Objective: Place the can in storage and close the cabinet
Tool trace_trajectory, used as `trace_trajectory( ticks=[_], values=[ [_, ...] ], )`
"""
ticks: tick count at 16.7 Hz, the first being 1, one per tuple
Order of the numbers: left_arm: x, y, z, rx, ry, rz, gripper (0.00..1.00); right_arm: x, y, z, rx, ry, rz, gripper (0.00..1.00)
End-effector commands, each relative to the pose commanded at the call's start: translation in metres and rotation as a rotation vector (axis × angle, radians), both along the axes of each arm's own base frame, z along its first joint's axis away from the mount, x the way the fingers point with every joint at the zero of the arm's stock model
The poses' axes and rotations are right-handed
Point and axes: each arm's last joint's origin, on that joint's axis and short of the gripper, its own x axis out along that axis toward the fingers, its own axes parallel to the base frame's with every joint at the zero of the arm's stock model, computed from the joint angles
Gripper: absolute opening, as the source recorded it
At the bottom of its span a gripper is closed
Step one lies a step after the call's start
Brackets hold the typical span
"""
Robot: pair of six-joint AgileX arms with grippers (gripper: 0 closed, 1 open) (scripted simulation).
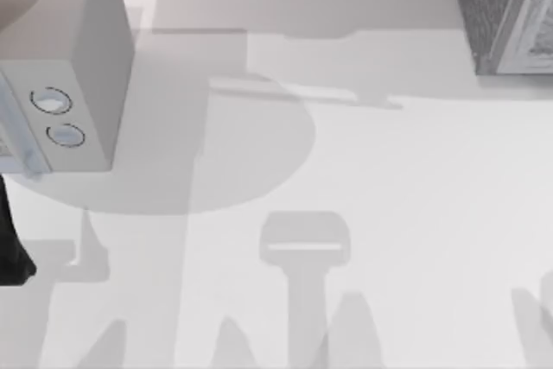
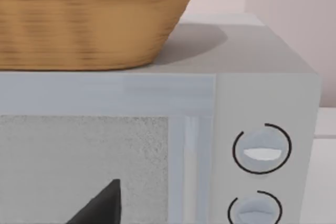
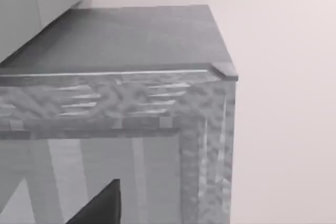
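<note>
Standing at right, the cabinet (image 1: 497, 15) looks mottled grey.

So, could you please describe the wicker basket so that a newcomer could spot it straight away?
Start at the white box appliance at the table's far left, the one with two round dials on its front. The basket sits on its roof. It is the one tan, woven thing among plain white and grey surfaces.
</note>
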Motion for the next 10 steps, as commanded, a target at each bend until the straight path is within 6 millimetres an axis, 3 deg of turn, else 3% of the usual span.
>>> trace_trajectory(
  ticks=[4, 10],
  values=[
    [0.0, 0.0, 0.0, 0.0, 0.0, 0.0, 1.0, -0.016, 0.032, 0.044, -0.024, -0.014, -0.002, 1.0],
    [0.0, 0.0, 0.0, 0.0, 0.0, 0.0, 1.0, -0.019, 0.036, 0.05, -0.031, -0.018, -0.004, 1.0]
  ],
)
